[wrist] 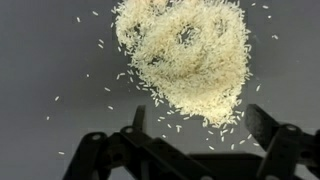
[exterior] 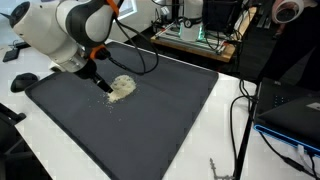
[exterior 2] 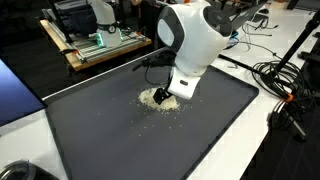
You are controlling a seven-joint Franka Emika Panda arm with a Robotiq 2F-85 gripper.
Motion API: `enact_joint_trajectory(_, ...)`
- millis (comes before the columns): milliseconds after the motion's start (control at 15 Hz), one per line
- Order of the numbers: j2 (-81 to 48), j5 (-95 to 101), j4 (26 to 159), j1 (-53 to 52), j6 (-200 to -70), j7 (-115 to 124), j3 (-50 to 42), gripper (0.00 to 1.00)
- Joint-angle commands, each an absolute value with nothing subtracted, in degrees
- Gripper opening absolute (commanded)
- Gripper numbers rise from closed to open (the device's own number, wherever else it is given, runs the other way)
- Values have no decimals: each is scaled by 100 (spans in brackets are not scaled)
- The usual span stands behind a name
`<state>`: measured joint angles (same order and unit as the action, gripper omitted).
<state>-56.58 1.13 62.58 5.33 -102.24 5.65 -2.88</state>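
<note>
A pile of pale rice grains (wrist: pixel 185 50) lies on the dark grey mat (wrist: pixel 40 60), with stray grains scattered round it. In the wrist view my gripper (wrist: pixel 195 122) stands open just below the pile's lower edge, its two dark fingers (wrist: pixel 262 122) apart and nothing between them but a few loose grains. In both exterior views the white arm bends down over the mat, with the gripper (exterior: pixel 102 84) low at the edge of the rice pile (exterior: pixel 122 87). From the opposite side the gripper (exterior 2: pixel 163 97) hangs right over the rice (exterior 2: pixel 155 98), partly hiding it.
The mat (exterior: pixel 150 120) covers a white table. A wooden bench with electronics (exterior: pixel 195 35) stands behind. Black cables (exterior 2: pixel 275 80) trail along the table's side. A dark round object (exterior: pixel 22 81) sits off the mat's corner. A laptop (exterior: pixel 295 105) lies near one edge.
</note>
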Motion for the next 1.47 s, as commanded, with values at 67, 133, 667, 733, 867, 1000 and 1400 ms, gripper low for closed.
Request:
enact_joint_trajectory(67,-5710,-409,6224,1055,-10460,-446,40,100)
enact_joint_trajectory(133,-5649,-537,6339,1181,-10609,-731,130,100)
enact_joint_trajectory(667,-5233,-1049,7498,1873,-11988,-2776,639,100)
enact_joint_trajectory(733,-5136,-1113,7723,1970,-12142,-3018,708,100)
enact_joint_trajectory(867,-4922,-1215,8166,2131,-12425,-3398,807,100)
enact_joint_trajectory(1000,-4659,-1335,8648,2291,-12705,-3728,891,100)
enact_joint_trajectory(1400,-3824,-1972,10071,2670,-13548,-4629,1047,100)
